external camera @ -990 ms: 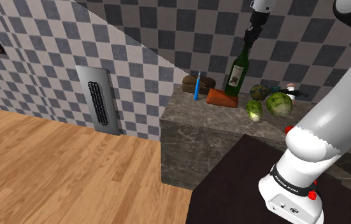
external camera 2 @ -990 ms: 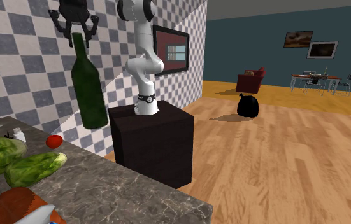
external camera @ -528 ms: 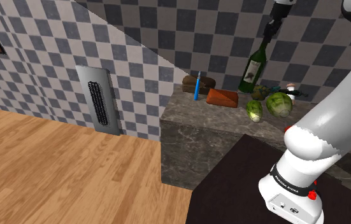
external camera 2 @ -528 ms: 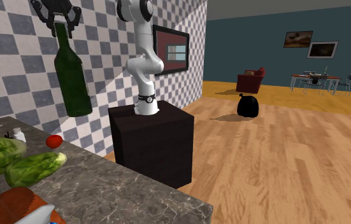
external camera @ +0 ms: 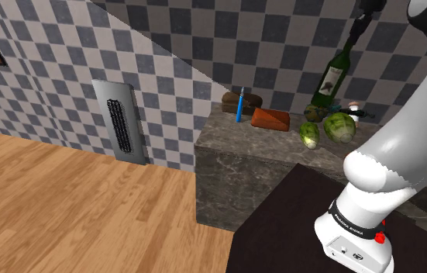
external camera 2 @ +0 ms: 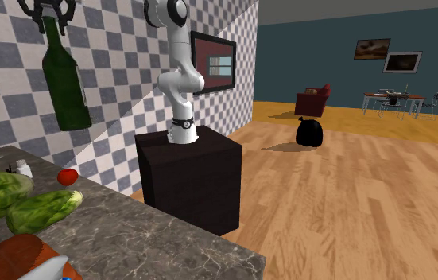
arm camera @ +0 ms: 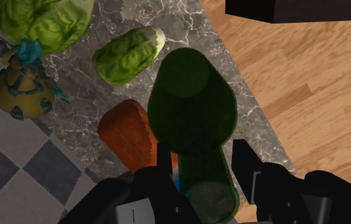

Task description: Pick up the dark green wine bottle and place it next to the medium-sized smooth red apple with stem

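The dark green wine bottle (external camera: 331,78) hangs in the air above the stone counter (external camera: 248,146), leaning a little, held by its neck. My gripper (external camera: 356,32) is shut on that neck. In the second exterior view the bottle (external camera 2: 63,80) hangs under the gripper (external camera 2: 48,14), high above the small red apple (external camera 2: 67,176) on the counter (external camera 2: 145,233). In the wrist view the two black fingers (arm camera: 163,160) clasp the bottle (arm camera: 193,108) near the gripper (arm camera: 202,167), and the bottle's body points down at the counter.
On the counter lie two green lettuce heads (external camera 2: 40,210) (external camera: 339,126), an orange-brown loaf (external camera: 270,118), a blue stick (external camera: 239,106) and a yellow-teal figure (arm camera: 23,90). The checkered wall (external camera: 204,46) runs right behind. The dark stand (external camera 2: 193,181) sits beside the counter.
The gripper has carried the bottle up and toward the shoulder view's right, which is leftward in the second exterior view. The grip on the neck is unchanged.
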